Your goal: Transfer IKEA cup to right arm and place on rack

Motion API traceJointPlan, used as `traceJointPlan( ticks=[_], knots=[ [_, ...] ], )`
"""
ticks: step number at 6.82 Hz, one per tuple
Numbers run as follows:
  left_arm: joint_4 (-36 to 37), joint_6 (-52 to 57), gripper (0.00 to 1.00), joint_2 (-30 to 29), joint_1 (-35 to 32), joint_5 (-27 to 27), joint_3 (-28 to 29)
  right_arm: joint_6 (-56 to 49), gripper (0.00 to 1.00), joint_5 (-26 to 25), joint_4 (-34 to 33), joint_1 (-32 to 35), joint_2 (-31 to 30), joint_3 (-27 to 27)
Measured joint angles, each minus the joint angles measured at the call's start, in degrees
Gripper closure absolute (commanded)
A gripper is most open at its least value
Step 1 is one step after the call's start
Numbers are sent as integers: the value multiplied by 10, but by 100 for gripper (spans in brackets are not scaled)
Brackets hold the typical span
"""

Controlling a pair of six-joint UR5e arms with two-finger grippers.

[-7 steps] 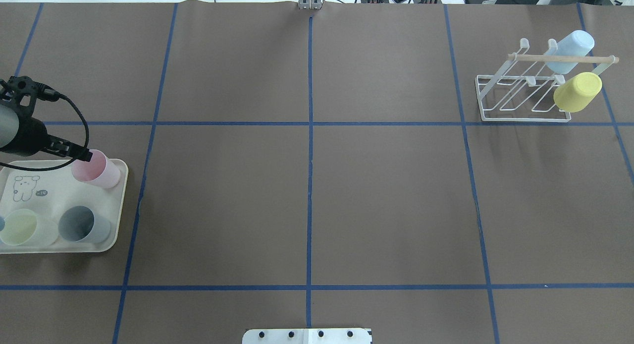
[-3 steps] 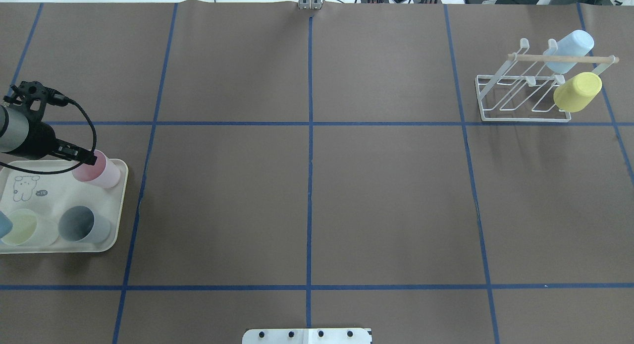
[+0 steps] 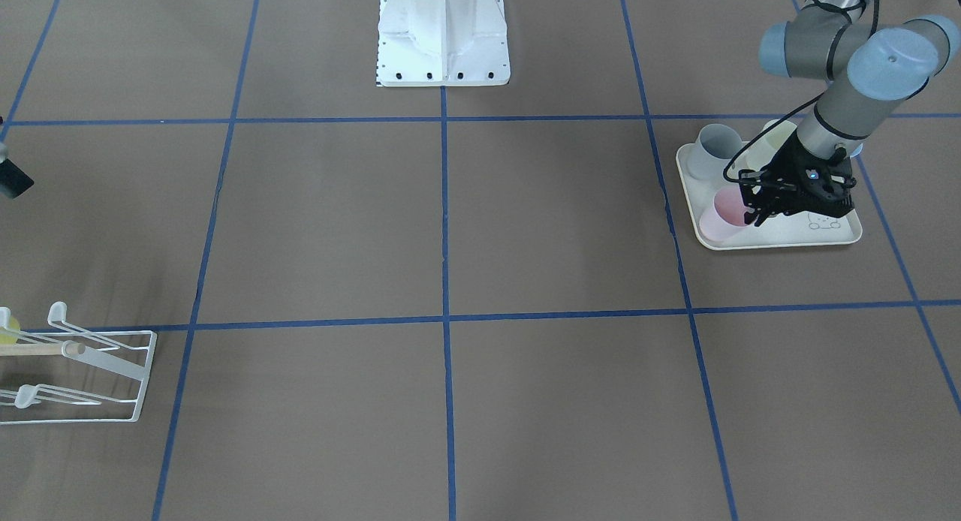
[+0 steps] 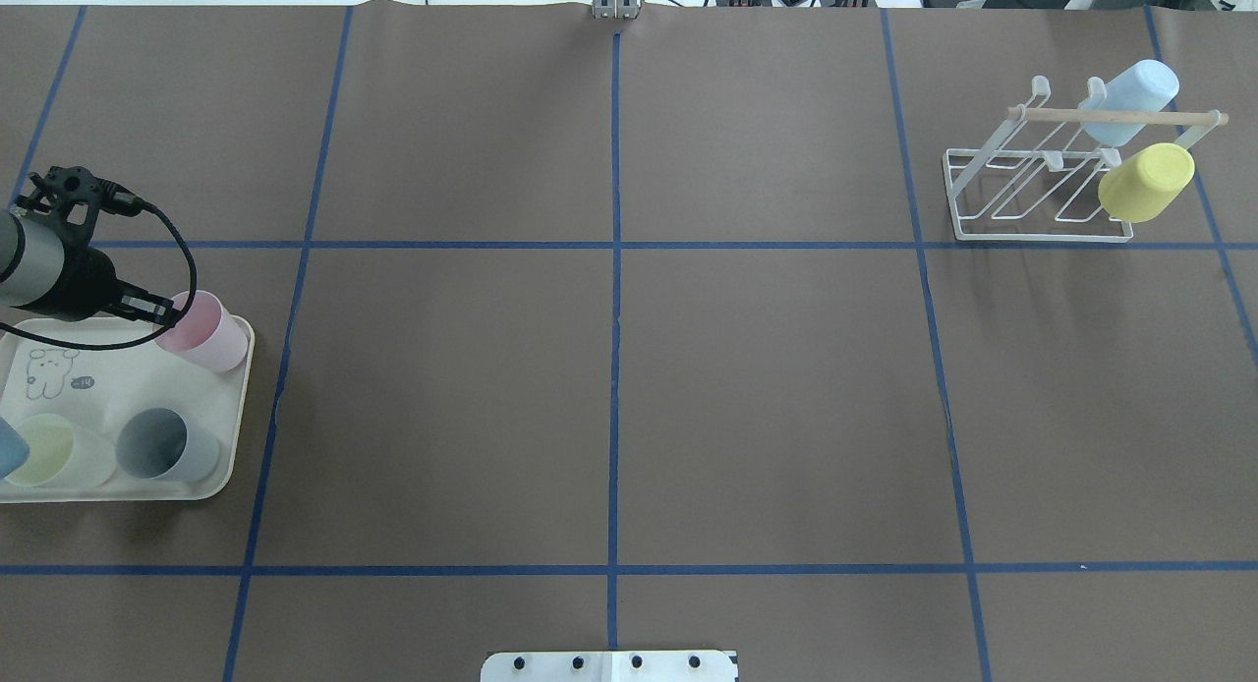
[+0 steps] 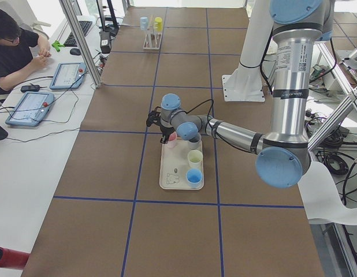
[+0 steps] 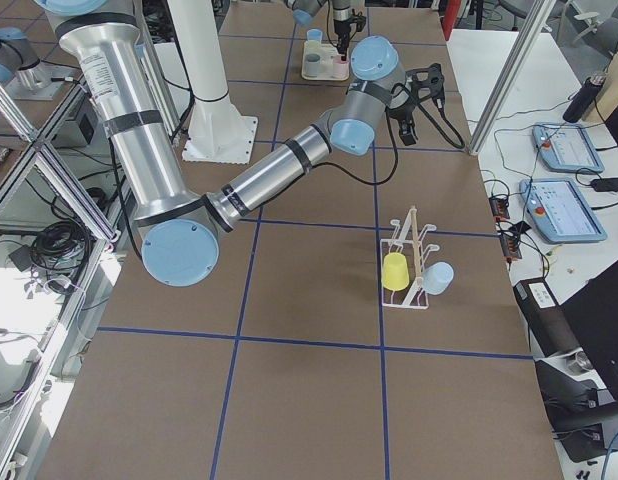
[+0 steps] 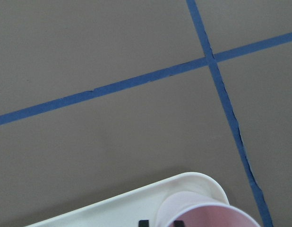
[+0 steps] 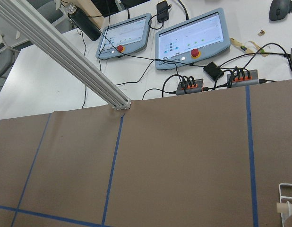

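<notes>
Brown table (image 4: 609, 407), left claw (image 4: 172, 313) astride pink cup (image 4: 211, 338) rim on tray (image 4: 118, 387) beside grey cup (image 4: 167, 446), grip unclear.

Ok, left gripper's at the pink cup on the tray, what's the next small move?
Probably shut the left gripper on the rim of the pink cup. In the wrist view its fingertips straddle the rim wall, and I cannot tell whether they grip yet, so lifting now might leave it behind.

- silver tubular left arm (image 3: 848, 104); pale-blue joint caps; black cable at wrist
- matte-black left gripper (image 3: 754, 209); small blue light on its body
- white base plate (image 3: 443, 33); dark screws along edge
</notes>
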Motion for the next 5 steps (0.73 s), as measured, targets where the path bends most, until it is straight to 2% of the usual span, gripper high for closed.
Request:
traceJointPlan(
  ticks=[2, 5],
  knots=[
    [9, 0, 100, 9, -5, 0, -21, 0, 0, 0, 0, 0, 4, 0],
    [86, -3, 100, 12, -63, 1, -94, 5, 0, 2, 0, 0, 7, 1]
  ],
)
